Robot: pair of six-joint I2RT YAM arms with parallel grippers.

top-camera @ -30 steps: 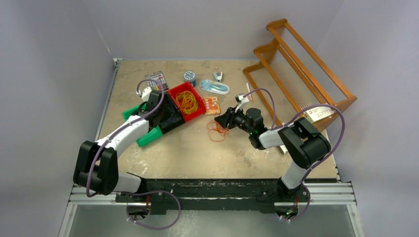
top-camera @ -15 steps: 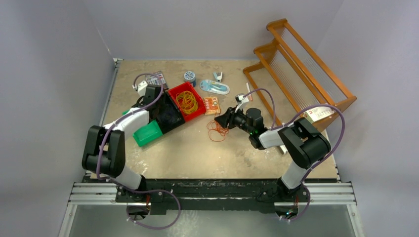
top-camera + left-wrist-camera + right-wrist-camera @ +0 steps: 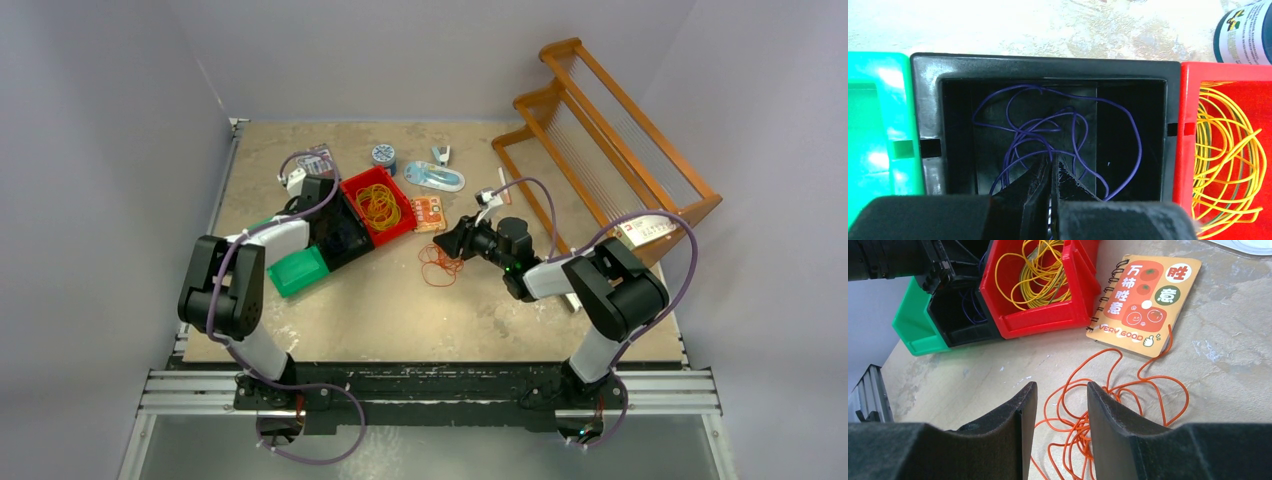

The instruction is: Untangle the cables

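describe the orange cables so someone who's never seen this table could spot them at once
On the tan table, find the red bin left of centre, then the small orange notebook just right of it. The orange cables lie loose on the tabletop in front of that notebook, by the open right gripper. Unlike the yellow cables and purple cables, they sit in no bin.

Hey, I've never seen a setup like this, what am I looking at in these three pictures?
Two robot arms are bolted to a table. One picture looks down from overhead; the other two come from a camera on each wrist. The left arm reaches into a black bin holding purple cables, its jaws closed together; whether they pinch a strand is unclear. The right arm holds open jaws over loose orange cables beside a small notebook. A red bin holds yellow cables. A green bin sits alongside.
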